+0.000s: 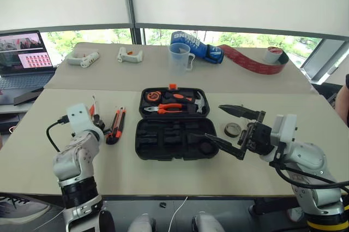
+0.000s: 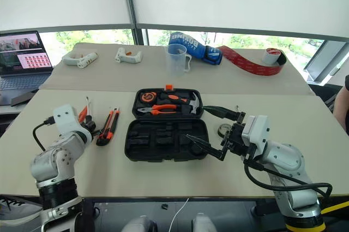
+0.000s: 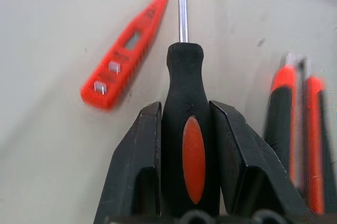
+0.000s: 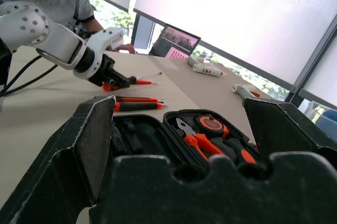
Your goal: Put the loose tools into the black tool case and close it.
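Black tool case is lying open mid-surface, left gripper clamping a screwdriver, right gripper gaping wide, windows running behind.

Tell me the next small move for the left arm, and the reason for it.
Probably lift the screwdriver clear of the table and carry it toward the open tool case. The left gripper has its fingers closed on the black-and-orange handle, the shaft pointing away. The case lies open with empty recesses in its near half. The utility knife lies between them, so passing above it seems wise.
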`<act>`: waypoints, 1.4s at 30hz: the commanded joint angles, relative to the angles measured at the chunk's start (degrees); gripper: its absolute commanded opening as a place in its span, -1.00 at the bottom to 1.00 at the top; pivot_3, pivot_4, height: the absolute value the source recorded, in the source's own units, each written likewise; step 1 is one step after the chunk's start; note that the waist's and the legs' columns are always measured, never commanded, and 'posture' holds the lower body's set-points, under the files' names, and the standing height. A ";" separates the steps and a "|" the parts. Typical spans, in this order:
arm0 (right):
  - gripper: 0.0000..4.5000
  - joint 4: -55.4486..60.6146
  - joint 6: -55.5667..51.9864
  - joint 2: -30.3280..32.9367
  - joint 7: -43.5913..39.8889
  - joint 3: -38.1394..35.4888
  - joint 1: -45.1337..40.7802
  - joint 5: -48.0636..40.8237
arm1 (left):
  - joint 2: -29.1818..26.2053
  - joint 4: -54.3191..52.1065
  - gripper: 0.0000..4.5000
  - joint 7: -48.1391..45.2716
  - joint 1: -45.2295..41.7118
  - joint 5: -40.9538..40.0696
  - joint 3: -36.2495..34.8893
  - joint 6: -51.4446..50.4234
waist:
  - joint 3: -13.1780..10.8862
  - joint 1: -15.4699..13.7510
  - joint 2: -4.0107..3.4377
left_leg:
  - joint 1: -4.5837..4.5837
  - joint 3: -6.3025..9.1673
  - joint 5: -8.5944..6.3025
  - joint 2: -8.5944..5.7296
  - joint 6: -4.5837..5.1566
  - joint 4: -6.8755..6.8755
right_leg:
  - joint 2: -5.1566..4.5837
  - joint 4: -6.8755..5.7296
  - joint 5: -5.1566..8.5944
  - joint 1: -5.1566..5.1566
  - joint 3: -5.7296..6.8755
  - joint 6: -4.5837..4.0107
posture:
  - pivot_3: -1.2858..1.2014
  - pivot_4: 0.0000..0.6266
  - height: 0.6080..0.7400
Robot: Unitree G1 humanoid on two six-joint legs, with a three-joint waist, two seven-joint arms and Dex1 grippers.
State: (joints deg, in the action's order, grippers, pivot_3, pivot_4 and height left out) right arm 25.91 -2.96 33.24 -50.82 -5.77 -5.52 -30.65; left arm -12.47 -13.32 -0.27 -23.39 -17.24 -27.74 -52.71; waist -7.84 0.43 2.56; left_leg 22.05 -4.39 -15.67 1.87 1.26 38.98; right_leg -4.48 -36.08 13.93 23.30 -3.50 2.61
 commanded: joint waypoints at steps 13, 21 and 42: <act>1.00 -3.19 2.53 5.27 -1.96 -10.77 0.46 -1.03 | -32.06 14.43 -0.61 -69.05 -16.81 11.16 45.11 36.70 | -0.17 -0.24 -0.48 | 0.02 -0.42 0.06 -0.06 0.09 0.02 | 0.27 0.19 0.00 -0.06 0.06 -0.10 | 0.03 -0.52 1.00; 1.00 0.75 1.90 3.80 0.82 -9.27 2.49 -0.33 | -27.19 26.11 -0.61 -68.08 -24.29 19.87 50.54 42.34 | -0.18 0.22 -0.47 | 0.57 -0.27 0.02 -0.07 0.17 0.14 | 0.34 0.17 0.00 0.46 -0.10 0.04 | 0.03 -0.52 1.00; 1.00 2.48 1.13 3.00 2.88 -8.22 2.98 -0.61 | -22.23 29.99 -0.61 -65.30 -23.94 24.87 49.84 43.46 | -0.20 -0.41 -0.49 | 1.17 -0.24 -0.03 -0.08 0.39 1.07 | 0.31 -0.22 -0.21 0.85 -0.12 0.31 | 0.03 -0.52 1.00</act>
State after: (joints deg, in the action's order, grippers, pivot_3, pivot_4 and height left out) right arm 26.60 -1.74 36.16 -48.25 -13.23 -2.45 -30.49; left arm -34.65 17.80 -64.91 -47.29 8.43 23.50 -9.78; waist -8.04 0.02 2.07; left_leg 23.21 -4.63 -15.70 1.79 1.65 40.05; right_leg -4.18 -36.30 13.72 24.15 -3.62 2.93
